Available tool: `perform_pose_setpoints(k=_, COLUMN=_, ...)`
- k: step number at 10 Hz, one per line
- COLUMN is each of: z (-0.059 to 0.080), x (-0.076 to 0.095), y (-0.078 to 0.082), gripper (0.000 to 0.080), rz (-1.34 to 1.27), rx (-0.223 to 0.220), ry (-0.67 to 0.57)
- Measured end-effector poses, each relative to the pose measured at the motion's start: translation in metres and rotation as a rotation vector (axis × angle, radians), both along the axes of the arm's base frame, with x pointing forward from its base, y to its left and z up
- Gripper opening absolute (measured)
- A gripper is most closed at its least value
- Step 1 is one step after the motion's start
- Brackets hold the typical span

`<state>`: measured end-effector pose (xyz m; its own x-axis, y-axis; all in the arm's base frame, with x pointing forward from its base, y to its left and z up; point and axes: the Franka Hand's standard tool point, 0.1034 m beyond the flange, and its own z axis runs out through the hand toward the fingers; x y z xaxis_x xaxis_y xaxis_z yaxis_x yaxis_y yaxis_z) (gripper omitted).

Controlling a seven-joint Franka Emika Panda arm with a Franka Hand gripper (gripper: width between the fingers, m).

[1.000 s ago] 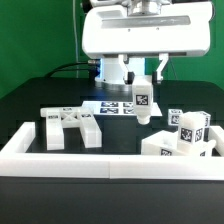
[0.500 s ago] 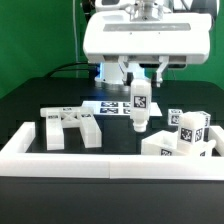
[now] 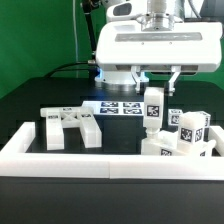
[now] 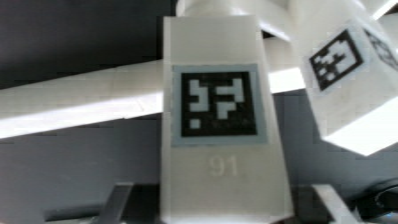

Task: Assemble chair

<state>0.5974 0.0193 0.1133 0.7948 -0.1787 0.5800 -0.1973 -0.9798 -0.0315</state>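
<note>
Between the partly open jaws sits one square chair leg (image 3: 152,108), upright, its tag facing out. The gripper (image 3: 152,86) clamps its upper end above the desk (image 3: 30,100), toward the exterior view's right side. Just beside it, the seat piece lies with another leg upright in it; whether the held leg touches them I cannot tell. Over at the exterior view's left, the X-braced frame (image 3: 72,125) lies flat with nothing attached. Marker board (image 3: 112,105) behind, white rail (image 3: 90,162) along the front edge. Assembly looks barely begun, with one leg joined to the seat.
</note>
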Motion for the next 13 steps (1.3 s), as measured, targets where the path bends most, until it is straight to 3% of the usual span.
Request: perform_pose_setpoints(k=13, z=-0.018, x=-0.007, y=0.004, gripper=0.029, rz=0.015, rx=-0.015, ry=0.023)
